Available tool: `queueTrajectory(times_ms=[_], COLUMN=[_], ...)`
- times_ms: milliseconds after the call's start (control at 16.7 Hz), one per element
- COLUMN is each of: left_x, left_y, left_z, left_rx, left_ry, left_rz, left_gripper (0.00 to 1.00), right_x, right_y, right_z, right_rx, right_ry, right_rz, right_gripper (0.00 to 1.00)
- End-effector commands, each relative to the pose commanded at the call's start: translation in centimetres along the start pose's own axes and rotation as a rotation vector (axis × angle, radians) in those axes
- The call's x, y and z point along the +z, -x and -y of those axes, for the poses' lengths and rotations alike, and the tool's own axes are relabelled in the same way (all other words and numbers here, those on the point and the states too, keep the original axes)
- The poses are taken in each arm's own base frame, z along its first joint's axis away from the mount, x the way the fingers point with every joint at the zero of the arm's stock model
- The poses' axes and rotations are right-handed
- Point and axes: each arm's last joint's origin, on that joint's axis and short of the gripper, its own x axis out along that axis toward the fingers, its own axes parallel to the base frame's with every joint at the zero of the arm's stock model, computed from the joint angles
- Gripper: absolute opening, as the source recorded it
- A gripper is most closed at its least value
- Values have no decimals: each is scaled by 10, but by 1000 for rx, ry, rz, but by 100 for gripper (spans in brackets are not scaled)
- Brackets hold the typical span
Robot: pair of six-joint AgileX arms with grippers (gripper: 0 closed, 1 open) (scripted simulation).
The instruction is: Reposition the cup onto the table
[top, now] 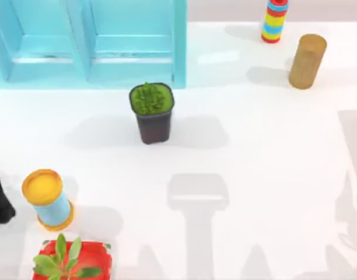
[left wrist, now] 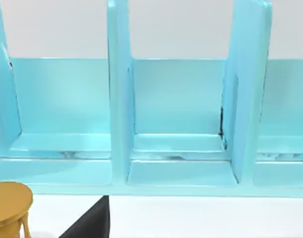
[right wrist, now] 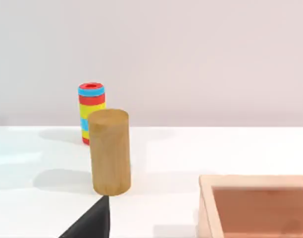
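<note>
A dark wedge of the left gripper (left wrist: 89, 223) shows in the left wrist view, and whether it is wide or narrow cannot be told. Beyond it that view looks into the open compartments of the light-blue shelf unit (left wrist: 181, 124), whose upright dividers stand on the large flat white table (left wrist: 201, 215); the yellow end of a light-blue cylinder with yellow ends (left wrist: 8, 208) sits close beside the wedge. The right wrist view has a like dark wedge of the right gripper (right wrist: 89, 222), its opening also impossible to tell, with a tan wooden cylinder (right wrist: 109, 151) standing upright just past it, a red, yellow and blue striped cylinder (right wrist: 91, 111) behind that, and the corner of a shallow open wooden box (right wrist: 255, 198) to one side. The top view places these: shelf unit (top: 91, 41) in the upper left, striped cylinder (top: 275, 20) and tan cylinder (top: 307, 60) in the upper right, yellow-ended cylinder (top: 46, 198) tilted at lower left. It adds a dark square plant pot with a green plant (top: 152, 114) near the centre and a red pot with a leafy plant (top: 73, 259) at the bottom left.
</note>
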Motion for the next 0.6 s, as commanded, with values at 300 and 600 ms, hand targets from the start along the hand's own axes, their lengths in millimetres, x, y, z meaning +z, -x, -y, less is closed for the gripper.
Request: queueTrajectory(times_ms=[300, 600], left_x=[0, 0], left_y=[0, 0], left_z=[0, 0], left_rx=[0, 0], left_ry=[0, 0], left_rz=[0, 0], left_gripper=[100, 100], right_x=[10, 51], right_y=[0, -12], right_z=[4, 22], right_rx=[-36, -123], right_ry=[61, 268], right_rz=[-67, -410], right_gripper=[100, 100])
